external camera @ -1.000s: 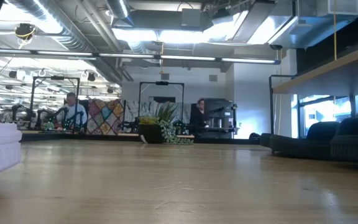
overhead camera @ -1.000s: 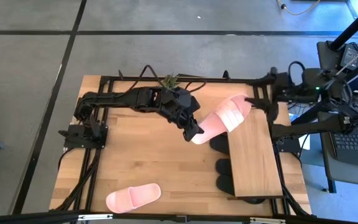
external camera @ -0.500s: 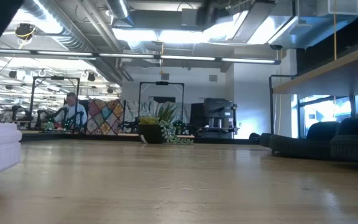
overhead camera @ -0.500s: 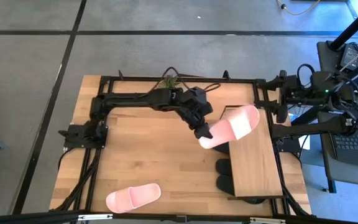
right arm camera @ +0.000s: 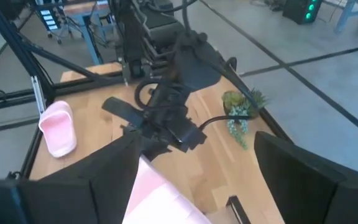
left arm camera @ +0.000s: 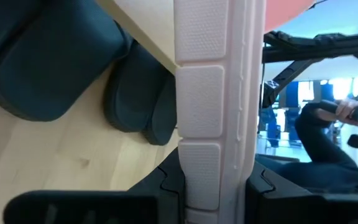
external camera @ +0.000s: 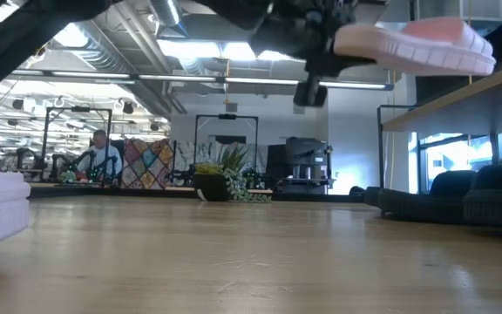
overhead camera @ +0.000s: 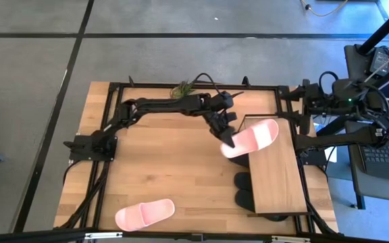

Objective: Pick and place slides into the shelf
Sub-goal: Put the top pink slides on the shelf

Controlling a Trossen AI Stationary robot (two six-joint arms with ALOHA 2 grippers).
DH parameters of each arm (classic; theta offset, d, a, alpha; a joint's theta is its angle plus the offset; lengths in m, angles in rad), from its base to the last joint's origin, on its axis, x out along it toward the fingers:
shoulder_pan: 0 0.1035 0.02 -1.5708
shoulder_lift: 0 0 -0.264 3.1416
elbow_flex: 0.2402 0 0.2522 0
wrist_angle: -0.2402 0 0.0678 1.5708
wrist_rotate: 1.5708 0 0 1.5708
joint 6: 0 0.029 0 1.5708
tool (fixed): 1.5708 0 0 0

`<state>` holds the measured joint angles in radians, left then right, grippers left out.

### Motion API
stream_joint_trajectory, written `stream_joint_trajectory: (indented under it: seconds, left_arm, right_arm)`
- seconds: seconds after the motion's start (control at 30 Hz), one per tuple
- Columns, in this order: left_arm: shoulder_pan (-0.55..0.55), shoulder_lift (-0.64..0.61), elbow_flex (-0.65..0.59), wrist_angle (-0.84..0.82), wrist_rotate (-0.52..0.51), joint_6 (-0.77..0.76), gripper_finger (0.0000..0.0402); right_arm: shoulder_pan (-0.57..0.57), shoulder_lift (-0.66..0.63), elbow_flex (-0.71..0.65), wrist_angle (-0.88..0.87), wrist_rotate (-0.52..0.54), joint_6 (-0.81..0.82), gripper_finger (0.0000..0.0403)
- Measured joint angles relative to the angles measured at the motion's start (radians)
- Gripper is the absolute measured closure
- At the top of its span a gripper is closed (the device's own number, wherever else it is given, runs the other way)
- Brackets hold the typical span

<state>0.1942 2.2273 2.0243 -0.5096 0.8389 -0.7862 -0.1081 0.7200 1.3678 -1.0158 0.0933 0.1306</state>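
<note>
Left gripper [overhead camera: 227, 143] reaches across the table [overhead camera: 161, 169], clamped on the heel end of a pink slide [overhead camera: 252, 138]; the left wrist view shows the sole edge [left arm camera: 213, 93] pinched between the two dark fingers [left arm camera: 166, 186]. The slide is held in the air, its toe end over the near corner of the shelf's wooden top board [overhead camera: 275, 169]; in the low view it hangs above board level [external camera: 417, 44]

Right gripper [overhead camera: 301, 115] waits at the far right edge of the table, just beyond the shelf's end, fingers [right arm camera: 110, 168] spread wide, nothing between them

Second pink slide [overhead camera: 144, 214] lies flat on the table at the front left, well apart from the shelf

Black slides [overhead camera: 243, 181] sit under the shelf board, toes poking out along its left side; count cannot be told, the board hides most of them

Small green plant [overhead camera: 183, 88] at the table's back edge
</note>
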Motion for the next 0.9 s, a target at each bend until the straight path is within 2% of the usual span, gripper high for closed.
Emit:
stream_joint_trajectory:
  seconds: [0.23,0.47,0.9]
  left_arm:
    - [0.018,0.043,0.000,0.032,0.046,-0.026,0.0335]
    - [0.028,0.042,0.000,0.034,0.051,-0.027,0.0335]
    - [0.056,0.061,0.002,0.027,0.011,-0.076,0.0335]
  right_arm:
    - [0.000,0.015,0.000,-0.110,0.000,0.026,0.0089]
    - [0.000,0.067,0.000,-0.189,0.000,0.022,0.0089]
    - [0.001,0.129,0.000,-0.194,0.000,-0.002,0.0089]
